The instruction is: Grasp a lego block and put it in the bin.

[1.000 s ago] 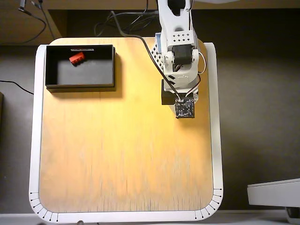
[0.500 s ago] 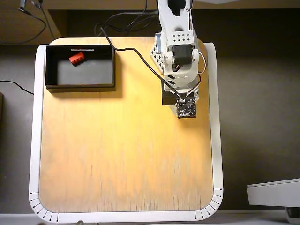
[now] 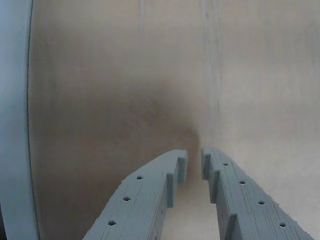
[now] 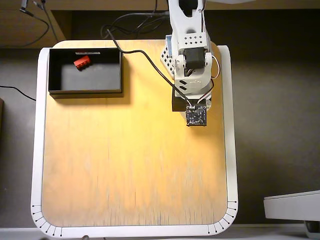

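The red lego block (image 4: 82, 62) lies inside the black bin (image 4: 85, 91), near the bin's back wall, at the table's back left in the overhead view. My arm (image 4: 190, 65) is folded over the back right of the table, far from the bin, and its wrist camera board (image 4: 196, 115) covers the fingers from above. In the wrist view my gripper (image 3: 194, 162) is shut, its two grey fingers (image 3: 150, 200) nearly touching over bare wood with nothing between them. Neither the block nor the bin shows in the wrist view.
The wooden table top (image 4: 130, 160) has a white rim (image 4: 36, 150), which also shows as a pale strip (image 3: 15, 125) at the left of the wrist view. Black cables (image 4: 135, 20) trail behind the table. A white object (image 4: 292, 205) sits off the table at lower right.
The arm's black cable has swung leftward at the back. The wrist has barely shifted. Block and bin have not moved.
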